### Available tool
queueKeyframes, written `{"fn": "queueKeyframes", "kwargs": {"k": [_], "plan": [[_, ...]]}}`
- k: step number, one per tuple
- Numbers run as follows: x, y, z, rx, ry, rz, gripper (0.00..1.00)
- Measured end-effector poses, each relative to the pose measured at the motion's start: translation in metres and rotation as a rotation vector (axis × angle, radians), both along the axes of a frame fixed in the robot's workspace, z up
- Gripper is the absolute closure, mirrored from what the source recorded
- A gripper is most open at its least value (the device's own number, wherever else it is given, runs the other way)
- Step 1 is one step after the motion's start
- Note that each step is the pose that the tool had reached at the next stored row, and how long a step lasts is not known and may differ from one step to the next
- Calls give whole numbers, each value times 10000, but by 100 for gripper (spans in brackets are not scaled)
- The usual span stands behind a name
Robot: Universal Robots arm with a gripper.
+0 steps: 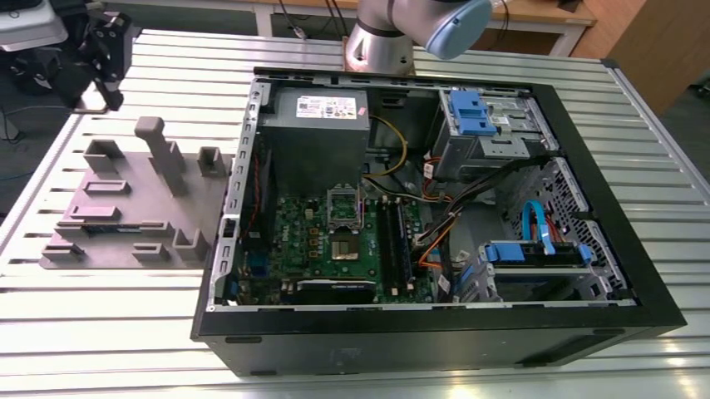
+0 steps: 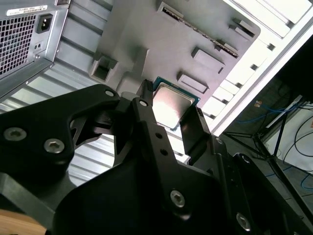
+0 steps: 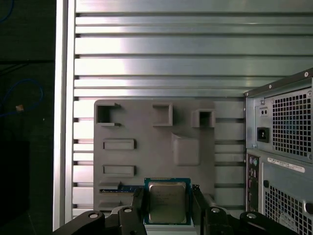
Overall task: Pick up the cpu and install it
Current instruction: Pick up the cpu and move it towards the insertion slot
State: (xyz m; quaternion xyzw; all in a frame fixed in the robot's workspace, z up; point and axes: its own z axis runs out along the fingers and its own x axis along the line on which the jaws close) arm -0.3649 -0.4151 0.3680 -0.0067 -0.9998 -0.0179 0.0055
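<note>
Slatted aluminium table (image 1: pixel 111 332) carries everything, with desks and cables in the dim room beyond it. Biggest on the table is the black case (image 1: pixel 444 332), lying on its side with the panel off. Inside it are a green motherboard (image 1: pixel 322 241), a grey power supply (image 1: pixel 316 125), blue drive brackets and loose wiring.

Behind the case, at the table's far edge, stands the arm (image 1: pixel 388 33), its grey column topped by a pale blue cap. Toward the exterior view's left, just beside the case, lies the mauve-grey tray (image 1: pixel 122 199) with its upright blocks and shallow pockets.

The black gripper (image 3: pixel 167 192) hangs above the far corner of the table on the exterior view's left, beyond the tray and well apart from the case's open side. Both wrist views look past it onto the tray and the case's rear panel.

Its two fingers (image 3: pixel 139 205) are clamped on opposite edges of the cpu (image 3: pixel 167 201). The chip sits flat between them, silver top facing the cameras, raised off the tray and not yet in the case.
</note>
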Motion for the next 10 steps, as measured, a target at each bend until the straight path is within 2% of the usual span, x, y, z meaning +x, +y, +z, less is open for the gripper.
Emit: {"fn": "queueKeyframes", "kwargs": {"k": [10], "plan": [[38,0,0,1,0,-1,53]]}}
